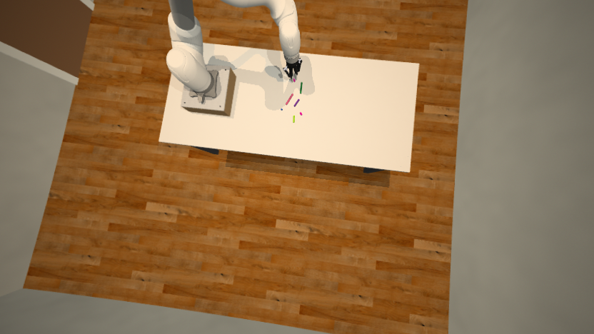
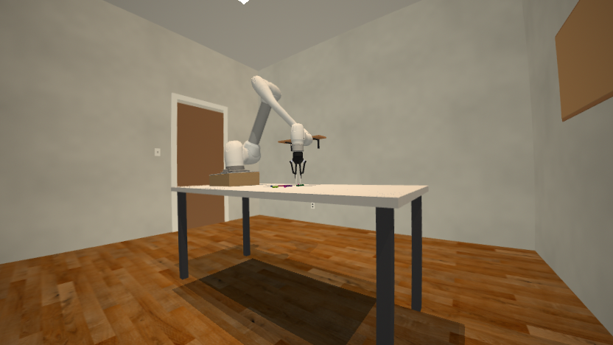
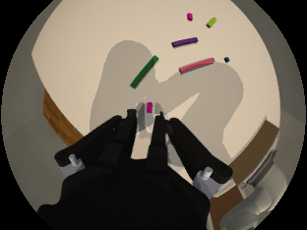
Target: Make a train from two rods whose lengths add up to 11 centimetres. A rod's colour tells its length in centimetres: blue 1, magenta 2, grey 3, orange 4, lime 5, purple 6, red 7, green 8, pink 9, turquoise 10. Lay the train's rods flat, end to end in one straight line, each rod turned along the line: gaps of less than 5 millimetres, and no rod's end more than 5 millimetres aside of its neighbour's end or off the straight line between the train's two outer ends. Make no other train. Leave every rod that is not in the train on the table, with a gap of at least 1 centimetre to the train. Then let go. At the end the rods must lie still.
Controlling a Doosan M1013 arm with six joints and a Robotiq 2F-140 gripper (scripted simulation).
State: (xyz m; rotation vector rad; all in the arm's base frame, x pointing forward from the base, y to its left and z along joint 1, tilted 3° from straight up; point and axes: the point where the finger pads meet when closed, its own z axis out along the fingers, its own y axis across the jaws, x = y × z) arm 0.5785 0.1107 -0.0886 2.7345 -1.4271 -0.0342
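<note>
Magenta rod (image 1: 293,80) (image 3: 150,107) nr green rod (image 1: 300,87) (image 2: 300,185) (image 3: 144,72), btwn tips of claw (image 1: 293,78) (image 2: 298,183) (image 3: 149,109), slightly open w/ nothing gripped.

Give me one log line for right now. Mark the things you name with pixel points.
jaws: slightly open | near magenta (image 1: 293,80) (image 3: 150,107): at tips, not visibly gripped | train: none yet | other rods: lying apart
</note>
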